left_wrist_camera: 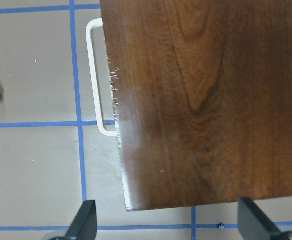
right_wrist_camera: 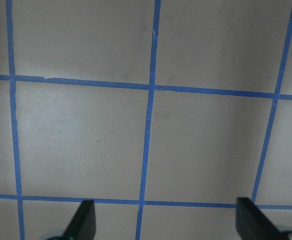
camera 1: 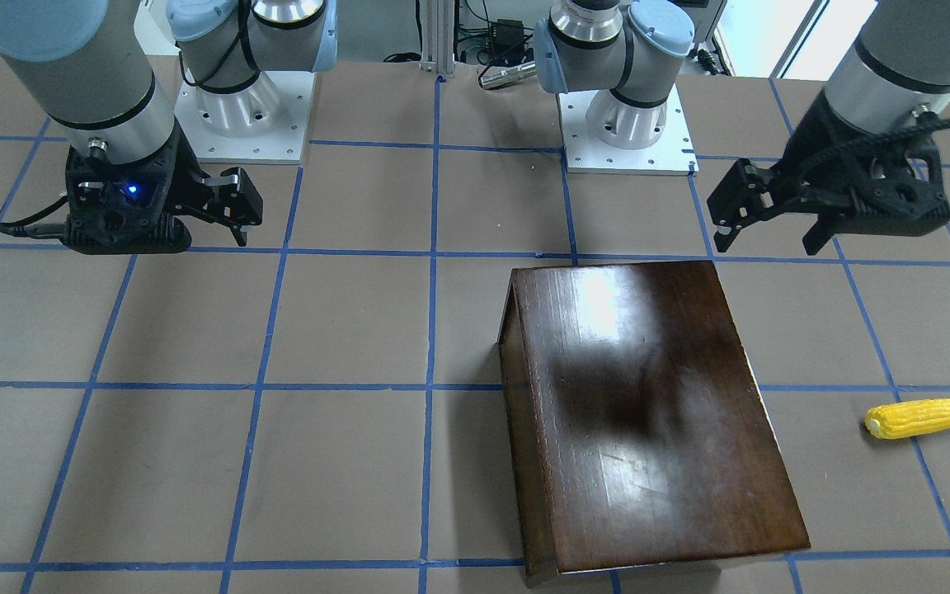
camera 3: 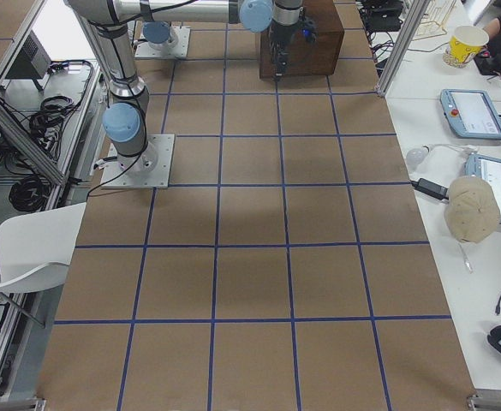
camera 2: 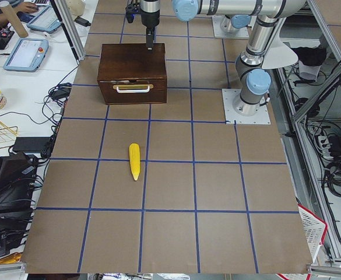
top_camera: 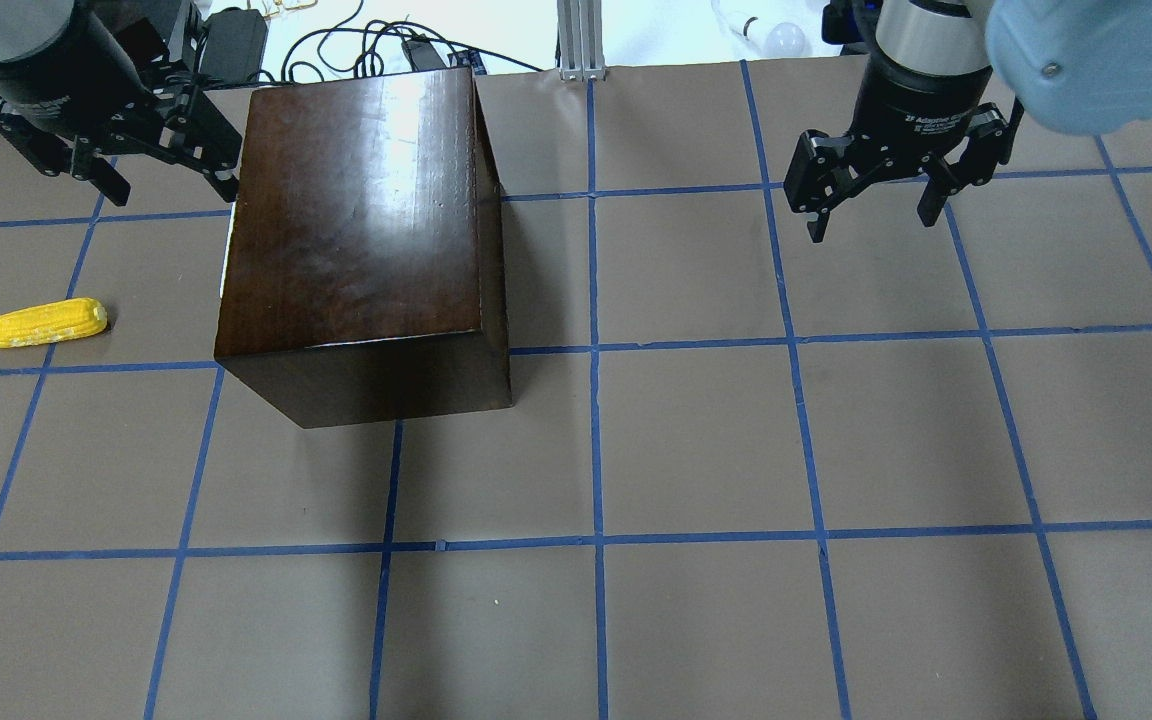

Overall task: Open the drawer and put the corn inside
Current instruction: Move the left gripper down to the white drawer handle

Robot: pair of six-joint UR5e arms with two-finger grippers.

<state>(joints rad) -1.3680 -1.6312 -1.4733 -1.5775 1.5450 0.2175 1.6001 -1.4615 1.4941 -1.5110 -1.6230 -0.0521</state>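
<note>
So, nothing's open yet: the drawer (camera 2: pixel 134 96) sits shut in the cabinet (top_camera: pixel 356 220), its white handle (left_wrist_camera: pixel 93 75) on the face toward the robot's left end of the tabletop (top_camera: pixel 736 450). The corn (top_camera: pixel 36 323) lies flat out in front of that face, well apart from it. The left arm (top_camera: pixel 26 60) hangs above the cabinet's handle-side edge, jaws open and empty. The right arm (top_camera: pixel 921 90) hovers well off to the other side, jaws open too.

What could go wrong: that handle is a thin loop close to the wood, so the jaws could close beside it or slip off. I see nothing pinning the cabinet down, so a pull might drag the whole box instead of sliding the drawer. And the drawer comes out toward the corn — a long pull could nudge it, and a round cob probably rolls.
</note>
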